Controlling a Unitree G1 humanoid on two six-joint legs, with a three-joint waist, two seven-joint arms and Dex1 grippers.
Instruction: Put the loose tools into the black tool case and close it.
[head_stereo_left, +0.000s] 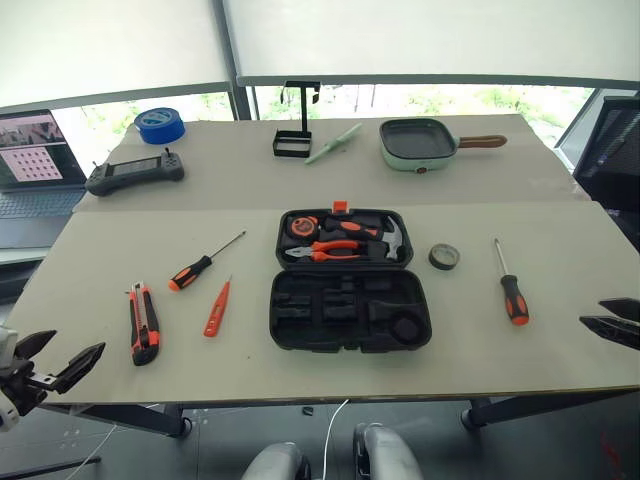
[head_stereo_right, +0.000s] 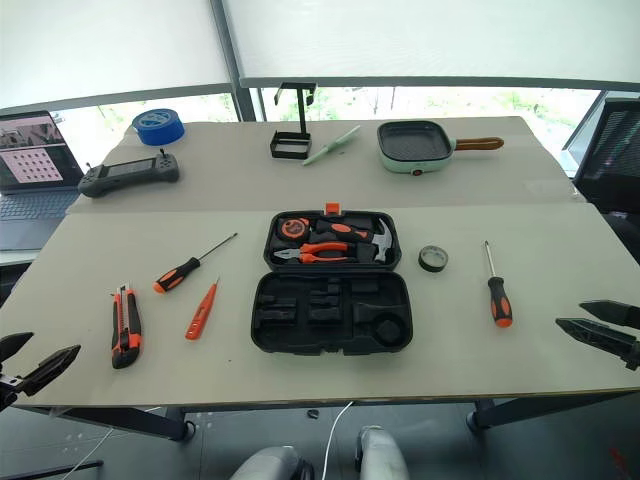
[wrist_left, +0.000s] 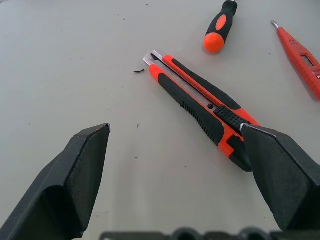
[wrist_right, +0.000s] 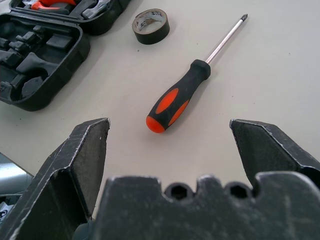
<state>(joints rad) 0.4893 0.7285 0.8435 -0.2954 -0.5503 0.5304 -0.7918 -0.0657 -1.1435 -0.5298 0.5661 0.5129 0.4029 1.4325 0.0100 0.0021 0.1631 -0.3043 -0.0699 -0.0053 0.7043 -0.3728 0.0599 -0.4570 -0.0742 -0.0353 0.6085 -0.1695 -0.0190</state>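
The black tool case (head_stereo_left: 350, 312) lies open at the table's middle; its far half holds pliers and a hammer, while the near half's slots are bare. Left of it lie a screwdriver (head_stereo_left: 200, 265), a slim orange tester (head_stereo_left: 217, 308) and the utility knife (head_stereo_left: 143, 323). To its right are a small dark tape roll (head_stereo_left: 444, 257) and another screwdriver (head_stereo_left: 511, 285). My left gripper (head_stereo_left: 70, 350) hangs open off the front left edge, near the knife (wrist_left: 200, 102). At the right edge my right gripper (head_stereo_left: 598, 314) is open, facing that screwdriver (wrist_right: 182, 97).
On the far table stand a blue tape roll (head_stereo_left: 160, 125), a black controller (head_stereo_left: 135, 172), a black wire stand (head_stereo_left: 295, 125) and a pale green pan (head_stereo_left: 420, 143). A laptop (head_stereo_left: 35, 150) sits off to the left.
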